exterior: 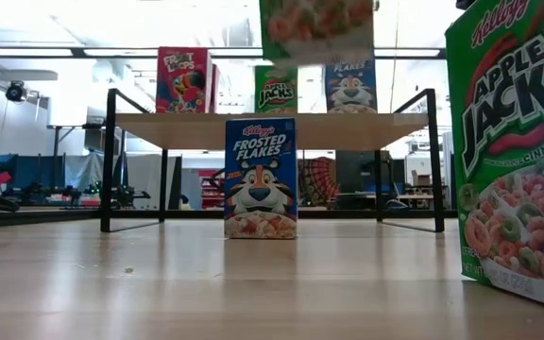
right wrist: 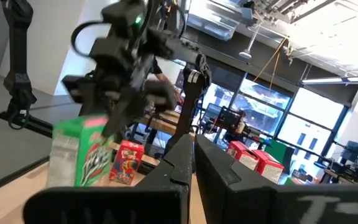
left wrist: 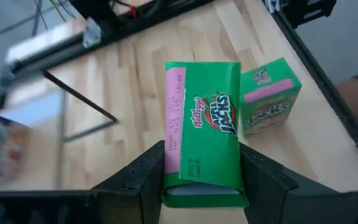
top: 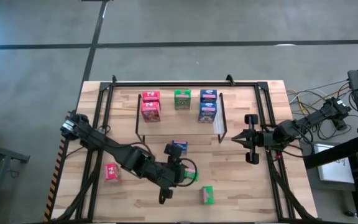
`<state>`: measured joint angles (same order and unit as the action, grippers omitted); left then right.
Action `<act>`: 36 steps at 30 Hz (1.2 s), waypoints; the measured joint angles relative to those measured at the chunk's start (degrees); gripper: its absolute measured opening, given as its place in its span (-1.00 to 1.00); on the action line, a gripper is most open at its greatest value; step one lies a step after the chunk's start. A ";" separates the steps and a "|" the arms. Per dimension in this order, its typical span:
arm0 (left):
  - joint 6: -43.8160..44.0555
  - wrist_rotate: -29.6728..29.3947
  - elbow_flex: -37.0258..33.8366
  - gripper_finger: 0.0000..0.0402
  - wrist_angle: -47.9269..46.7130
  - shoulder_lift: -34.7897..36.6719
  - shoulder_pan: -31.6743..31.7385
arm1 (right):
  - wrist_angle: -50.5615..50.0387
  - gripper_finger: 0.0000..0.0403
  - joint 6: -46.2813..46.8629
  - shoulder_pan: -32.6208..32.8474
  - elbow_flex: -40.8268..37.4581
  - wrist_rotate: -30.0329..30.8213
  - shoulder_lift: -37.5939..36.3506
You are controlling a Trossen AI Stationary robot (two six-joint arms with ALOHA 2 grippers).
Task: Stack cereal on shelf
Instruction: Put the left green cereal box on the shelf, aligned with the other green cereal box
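The left gripper point(left wrist: 202, 186) is closed on a green Apple Jacks box point(left wrist: 204, 134), one dark finger point(left wrist: 143, 180) pressed to each long side, the box raised clear of the wooden table point(top: 241, 186). Just beyond the held box, a second green Apple Jacks box point(left wrist: 269, 102) stands upright on the table. A blue Frosted Flakes box point(top: 179, 148) stands upright just behind the gripper, between it and the shelf point(top: 219, 121). Farther behind the gripper, the shelf carries two red Froot Loops boxes point(top: 150, 106), a green box point(top: 182, 99) and two blue boxes point(top: 207, 106). Another red box point(top: 111, 172) lies beside the left arm. The right gripper point(right wrist: 192, 163) waits beside the shelf's white-stripped end, its fingers together, holding nothing.
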<state>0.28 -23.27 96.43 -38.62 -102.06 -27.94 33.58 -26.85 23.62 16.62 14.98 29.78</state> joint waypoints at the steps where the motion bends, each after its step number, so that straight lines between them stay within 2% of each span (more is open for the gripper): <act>1: -1.30 0.00 1.58 -0.24 -1.72 0.00 0.34 | -0.02 -0.96 0.11 -0.02 0.00 0.00 -0.01; 7: -8.11 -0.06 8.39 -0.24 -8.73 0.00 3.46 | -0.33 -0.96 1.34 -0.01 0.00 -0.01 0.00; 12: -11.41 1.21 10.58 -0.24 -13.51 0.38 7.63 | -0.37 -0.96 1.95 0.00 0.00 -0.42 0.00; 18: -13.92 4.40 7.97 -0.24 -13.79 3.24 13.46 | -1.39 -0.96 3.27 0.00 0.00 -0.42 -0.02; 30: -14.47 4.81 3.83 -0.24 -12.66 6.83 25.25 | -1.95 -0.96 4.50 0.00 0.00 -0.42 -0.02; 36: -12.13 4.91 2.02 -0.24 -10.76 6.86 28.85 | -2.00 -0.96 4.92 0.00 0.00 -0.42 -0.02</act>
<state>-11.85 -18.36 98.45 -49.38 -95.20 0.91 31.58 -21.93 23.62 16.62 14.57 29.76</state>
